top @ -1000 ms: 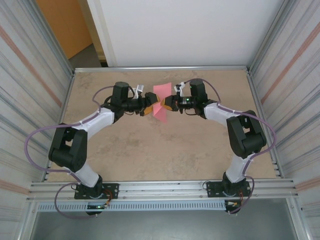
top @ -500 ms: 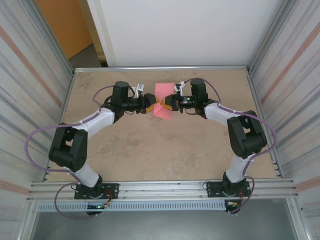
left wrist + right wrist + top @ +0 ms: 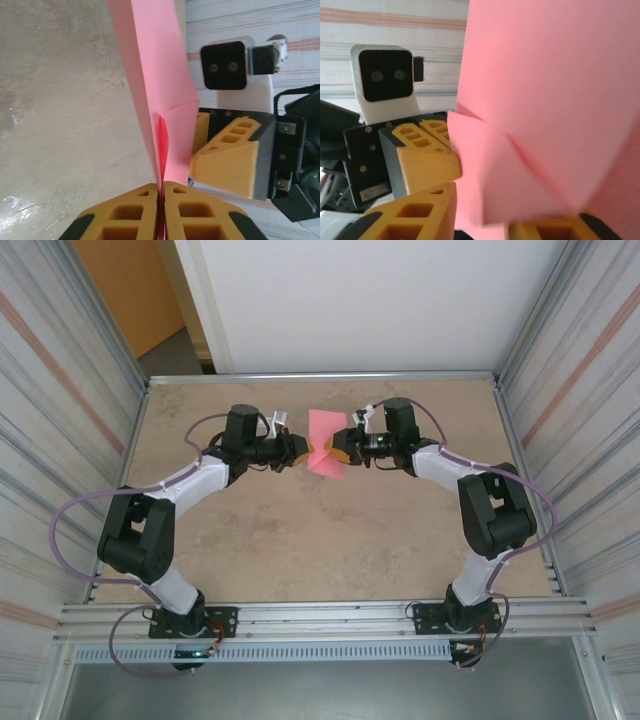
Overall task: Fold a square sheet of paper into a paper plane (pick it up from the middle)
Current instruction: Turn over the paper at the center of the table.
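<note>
The pink-red sheet of paper (image 3: 325, 445), folded with creases and a loose flap, stands upright above the table's back middle between both grippers. My left gripper (image 3: 298, 450) comes in from the left and is shut on the paper's edge (image 3: 160, 75), its pads (image 3: 145, 200) pressed flat together on it. My right gripper (image 3: 340, 448) faces it from the right. Its jaws stand apart around the paper (image 3: 545, 100), with the fingers (image 3: 420, 215) on either side. A paper plane is out of view.
The tan tabletop (image 3: 300, 540) lies below the raised paper. Striped walls (image 3: 60, 440) close in both sides and a white panel (image 3: 350, 300) stands at the back. Each wrist view looks straight at the other gripper's orange fingers (image 3: 230, 155) (image 3: 425, 155), close by.
My left gripper has closed onto the paper. The right gripper, shut on it a second ago, has spread its jaws. The paper has stayed up between them, shifting slightly.
</note>
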